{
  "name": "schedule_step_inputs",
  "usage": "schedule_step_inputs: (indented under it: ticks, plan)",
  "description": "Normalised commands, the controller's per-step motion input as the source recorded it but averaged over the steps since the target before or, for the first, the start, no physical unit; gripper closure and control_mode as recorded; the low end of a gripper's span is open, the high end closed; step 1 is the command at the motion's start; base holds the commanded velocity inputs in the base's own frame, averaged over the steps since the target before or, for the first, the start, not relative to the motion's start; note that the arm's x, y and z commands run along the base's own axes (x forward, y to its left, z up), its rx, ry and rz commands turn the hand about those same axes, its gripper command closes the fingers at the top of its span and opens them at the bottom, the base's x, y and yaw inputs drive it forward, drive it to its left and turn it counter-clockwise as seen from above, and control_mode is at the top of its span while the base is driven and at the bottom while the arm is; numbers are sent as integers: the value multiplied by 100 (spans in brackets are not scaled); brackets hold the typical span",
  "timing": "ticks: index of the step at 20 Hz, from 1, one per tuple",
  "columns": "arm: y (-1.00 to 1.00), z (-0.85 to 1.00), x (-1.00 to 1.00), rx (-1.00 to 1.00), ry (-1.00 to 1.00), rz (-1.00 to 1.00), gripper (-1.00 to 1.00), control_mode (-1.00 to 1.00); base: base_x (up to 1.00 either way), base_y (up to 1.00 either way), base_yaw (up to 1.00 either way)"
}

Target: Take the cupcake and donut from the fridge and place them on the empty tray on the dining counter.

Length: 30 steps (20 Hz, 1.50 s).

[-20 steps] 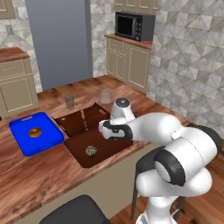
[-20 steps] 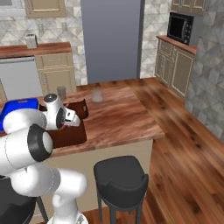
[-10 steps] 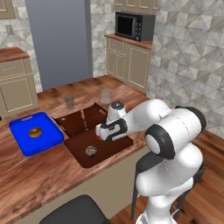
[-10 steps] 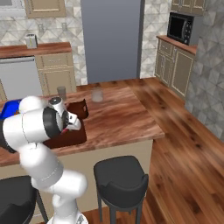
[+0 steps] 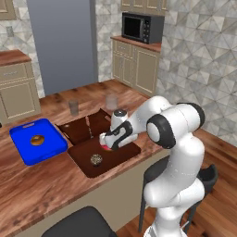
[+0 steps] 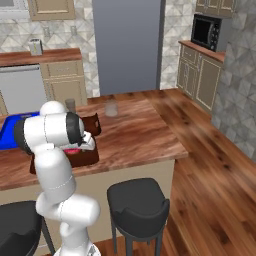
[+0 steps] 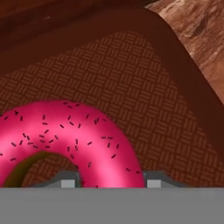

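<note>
In the hand view the pink donut (image 7: 65, 140) sits between the gripper (image 7: 111, 181) tips, gripped over the brown tray (image 5: 129, 150). Left of it, in the left base view, the cupcake (image 5: 96, 159) already rests there. Only the release seems left.

Blue tray (image 5: 28, 150) at nine o'clock carries a brown ring pastry (image 5: 37, 139); two glasses (image 5: 73, 107) at twelve; microwave (image 5: 141, 28) at one o'clock

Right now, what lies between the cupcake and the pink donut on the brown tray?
In the left base view, only bare tray floor separates the cupcake from the donut, which sits under the gripper.
</note>
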Motion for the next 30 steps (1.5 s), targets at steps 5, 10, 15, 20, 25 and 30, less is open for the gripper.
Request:
schedule_step_inputs:
  ticks: [5, 10, 15, 20, 25, 30]
  plan:
    - [20, -40, 12, -2, 0, 0, -100, -100, 0, 0, 0]
    - [0, 35, -1, 4, 2, -2, -100, -100, 0, 0, 0]
    - [-5, 77, -22, 4, 4, -7, -100, -100, 0, 0, 0]
    - [-28, 62, -36, 3, 12, -6, -100, -100, 0, 0, 0]
    - [-24, 100, -71, 5, 4, 0, -100, -100, 0, 0, 0]
    - [-29, 100, -96, 5, 3, 4, -100, -100, 0, 0, 0]
